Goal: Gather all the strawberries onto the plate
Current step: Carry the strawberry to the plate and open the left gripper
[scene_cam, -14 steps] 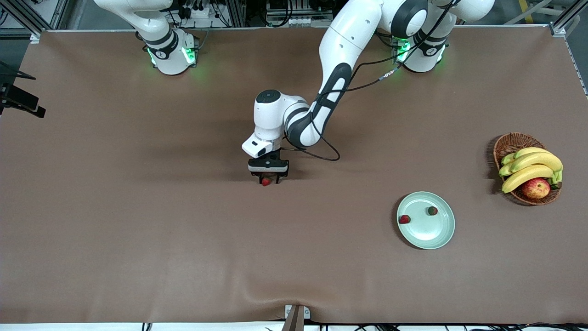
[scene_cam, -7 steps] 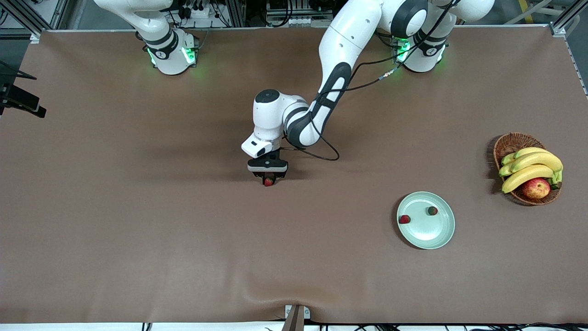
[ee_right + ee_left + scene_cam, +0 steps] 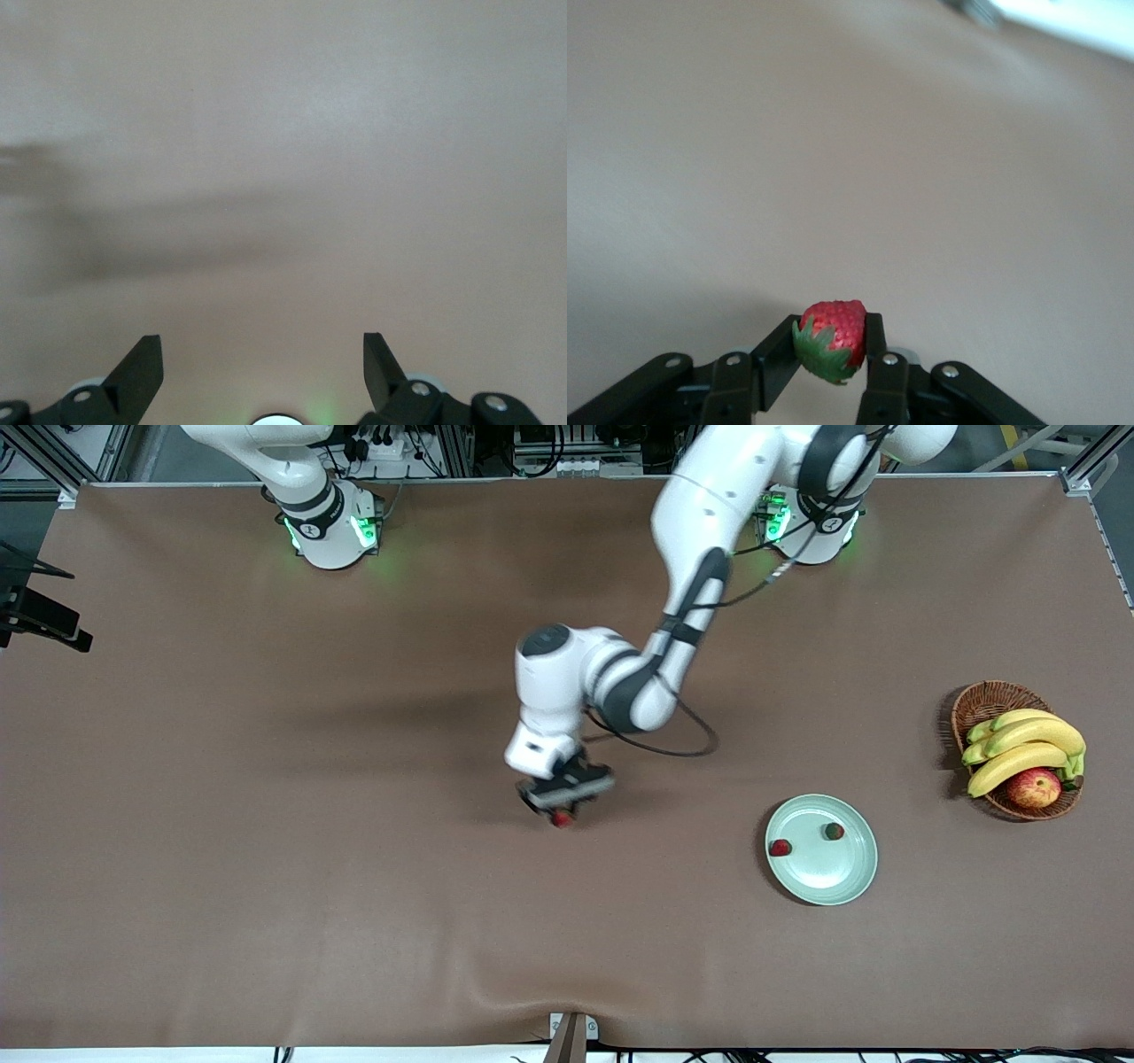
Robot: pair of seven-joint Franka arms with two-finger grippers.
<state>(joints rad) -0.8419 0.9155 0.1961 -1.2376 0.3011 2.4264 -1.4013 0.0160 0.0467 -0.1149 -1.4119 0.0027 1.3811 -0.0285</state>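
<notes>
A strawberry (image 3: 832, 339) was held clamped between the two black fingers (image 3: 876, 341) of the left gripper (image 3: 562, 812), its red body pinched from both sides and its green top turned down toward the finger bases, as seen in the left wrist view. The gripper was seen lifted over bare brown table (image 3: 354, 903) near the middle, with only the cloth shown under the jaws. Two more strawberries were seen already in the plate (image 3: 842, 877), a pale mint-green dish placed well apart from the closed jaws, toward the left arm's end of the table: one red berry (image 3: 780, 848) was lying at the rim on the side nearest the jaws, and a darker one (image 3: 834, 831) was set a little farther from the front camera, apart from the first. A wicker basket (image 3: 983, 701) with bananas (image 3: 1023, 748) and an apple (image 3: 1033, 787) was seen still farther from the jaws, past the plate, at that same end of the table. The right gripper (image 3: 263, 359) was shown with its jaws spread wide apart and nothing between them, held over bare cloth, while the right arm (image 3: 301, 487) was kept waiting near its base.
</notes>
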